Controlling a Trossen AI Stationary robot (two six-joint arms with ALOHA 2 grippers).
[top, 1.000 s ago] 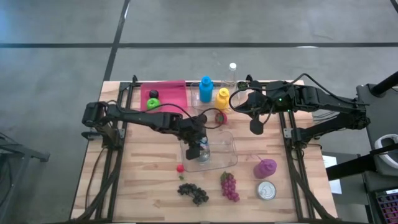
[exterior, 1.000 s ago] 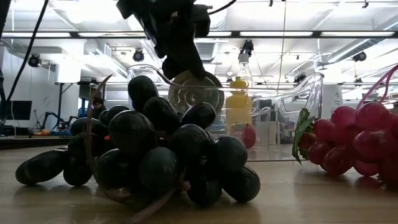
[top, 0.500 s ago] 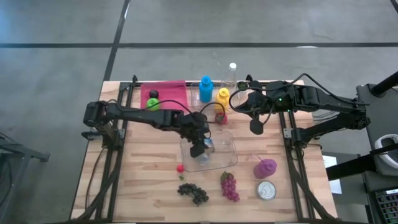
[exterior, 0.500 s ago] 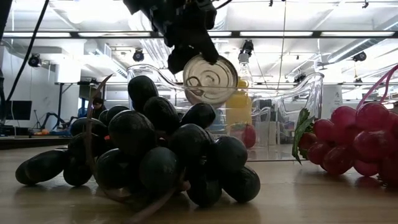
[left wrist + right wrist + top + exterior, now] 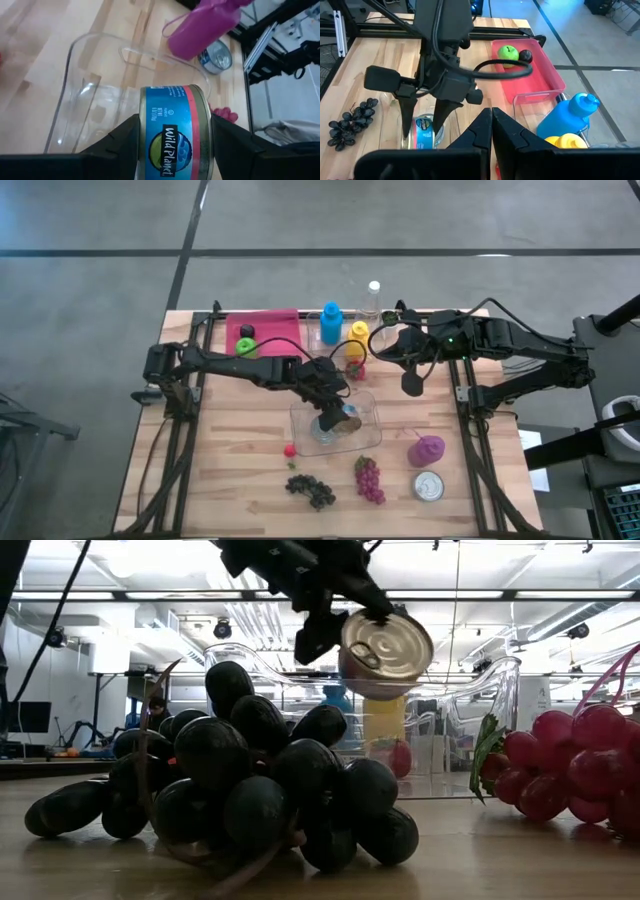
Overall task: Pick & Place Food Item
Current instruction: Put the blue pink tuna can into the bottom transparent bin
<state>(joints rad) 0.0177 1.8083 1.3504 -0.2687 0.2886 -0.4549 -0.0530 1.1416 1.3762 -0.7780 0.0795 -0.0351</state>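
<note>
Blue-labelled tin can (image 5: 172, 134) clamped between the fingers (image 5: 122, 145) of the left gripper (image 5: 336, 418), one finger on each side of its wall, label sideways and the pull-tab lid (image 5: 385, 644) facing the low camera. Held off the table, tilted, inside or just above the clear plastic container (image 5: 368, 432) at mid-table (cannot tell from these views whether it touches the container floor). Hanging above the dark grapes (image 5: 250, 780) in the low view, with the container's rim (image 5: 500, 670) behind it.

On the wooden table (image 5: 230, 470) near the container: a small red strawberry (image 5: 290, 449) just beside its front left corner, dark grapes (image 5: 311, 490) further forward, red grapes (image 5: 369, 480) to their right, then a purple bottle (image 5: 426, 449) standing upright and a second tin can (image 5: 428, 486) standing upright next to it.

At the back edge: a pink tray (image 5: 280, 332) with a green apple (image 5: 245, 348) and a dark round fruit (image 5: 246, 332) in it, then a blue bottle (image 5: 331, 323), a yellow bottle (image 5: 357, 338) and a clear bottle with a white cap (image 5: 374, 295).

Right gripper (image 5: 411, 384) clenched on nothing, hanging above the table's right rear, well apart from the container, beside the bottles.
</note>
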